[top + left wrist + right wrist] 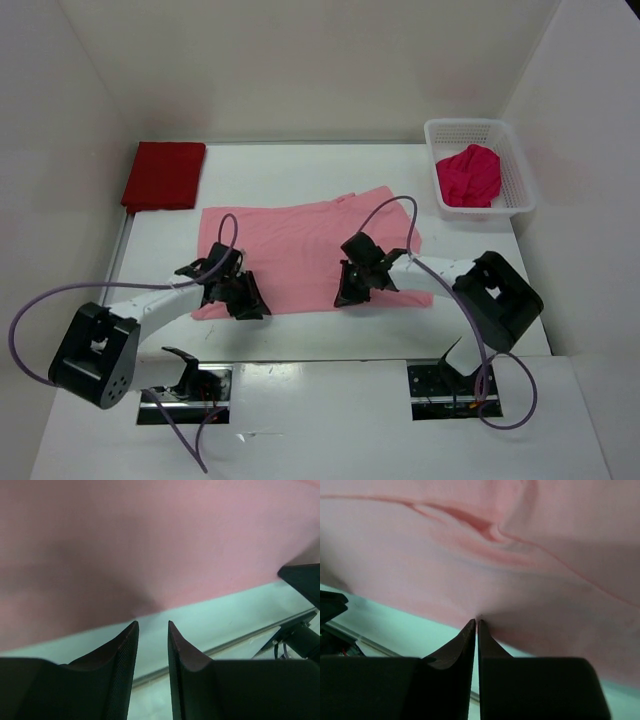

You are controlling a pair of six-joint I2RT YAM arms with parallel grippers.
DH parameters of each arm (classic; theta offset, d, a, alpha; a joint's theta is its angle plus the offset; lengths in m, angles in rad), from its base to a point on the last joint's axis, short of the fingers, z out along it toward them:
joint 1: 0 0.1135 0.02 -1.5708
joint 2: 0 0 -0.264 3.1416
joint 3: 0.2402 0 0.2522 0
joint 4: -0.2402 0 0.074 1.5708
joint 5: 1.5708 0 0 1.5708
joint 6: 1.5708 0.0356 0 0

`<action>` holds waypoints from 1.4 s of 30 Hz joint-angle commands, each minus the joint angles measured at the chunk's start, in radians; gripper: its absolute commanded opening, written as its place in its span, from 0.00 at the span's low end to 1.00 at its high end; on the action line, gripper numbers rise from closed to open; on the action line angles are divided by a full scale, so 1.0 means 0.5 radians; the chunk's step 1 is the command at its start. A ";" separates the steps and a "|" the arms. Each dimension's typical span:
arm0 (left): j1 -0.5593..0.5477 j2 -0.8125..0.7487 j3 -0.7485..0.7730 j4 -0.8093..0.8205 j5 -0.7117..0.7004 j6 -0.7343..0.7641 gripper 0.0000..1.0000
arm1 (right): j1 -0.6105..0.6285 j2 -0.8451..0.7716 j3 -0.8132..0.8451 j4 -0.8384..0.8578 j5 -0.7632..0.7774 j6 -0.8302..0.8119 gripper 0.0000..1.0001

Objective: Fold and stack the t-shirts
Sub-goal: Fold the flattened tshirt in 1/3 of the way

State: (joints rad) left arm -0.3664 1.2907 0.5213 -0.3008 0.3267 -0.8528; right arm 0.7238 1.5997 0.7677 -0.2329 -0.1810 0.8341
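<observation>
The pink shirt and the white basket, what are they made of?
The pink shirt looks like soft, thin, matte cloth, maybe cotton: it lies flat with little creases. The white basket is probably stiff plastic: its walls are a mesh of tiny holes and stand up by themselves.

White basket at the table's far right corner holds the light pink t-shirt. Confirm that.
Wrong shirt. The white basket at the far right corner holds the magenta t-shirt; the light pink t-shirt lies spread on the table, as the top external view shows.
</observation>
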 commanded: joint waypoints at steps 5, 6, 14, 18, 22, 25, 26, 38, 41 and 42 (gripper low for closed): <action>0.245 -0.078 0.438 -0.269 0.040 0.174 0.40 | -0.137 -0.187 0.338 -0.430 -0.073 -0.213 0.22; 0.357 -0.005 0.606 -0.270 0.019 0.208 0.40 | -0.198 -0.187 0.482 -0.448 -0.074 -0.260 0.22; 0.846 0.492 0.973 0.153 0.025 0.233 0.20 | -0.840 0.407 1.362 -0.442 0.125 -0.671 0.00; 0.892 0.664 1.068 0.178 -0.058 0.233 0.20 | -0.975 0.828 1.887 -0.553 0.319 -0.827 0.20; 0.892 0.664 1.025 0.218 0.000 0.215 0.23 | -1.049 1.175 2.271 -0.638 0.417 -0.876 0.39; 0.892 0.622 0.979 0.197 0.000 0.260 0.23 | -1.070 1.365 2.501 -0.639 0.481 -0.895 0.50; 0.892 0.588 0.979 0.166 -0.021 0.261 0.24 | -1.070 1.411 2.551 -0.693 0.509 -0.895 0.53; 0.610 0.597 1.111 0.181 0.037 0.261 0.28 | -1.070 1.722 2.769 -0.869 0.647 -0.895 0.55; 0.518 0.689 1.188 0.203 0.037 0.242 0.28 | -1.070 1.648 2.674 -0.869 0.583 -0.877 0.51; 0.494 0.713 1.239 0.203 0.037 0.242 0.28 | -1.070 1.621 2.592 -0.869 0.534 -0.877 0.34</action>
State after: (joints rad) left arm -0.0975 1.6085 1.0733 -0.2375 0.3294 -0.7357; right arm 0.1917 2.4493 2.1010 -0.6395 0.1089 0.3977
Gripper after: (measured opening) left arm 0.278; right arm 0.386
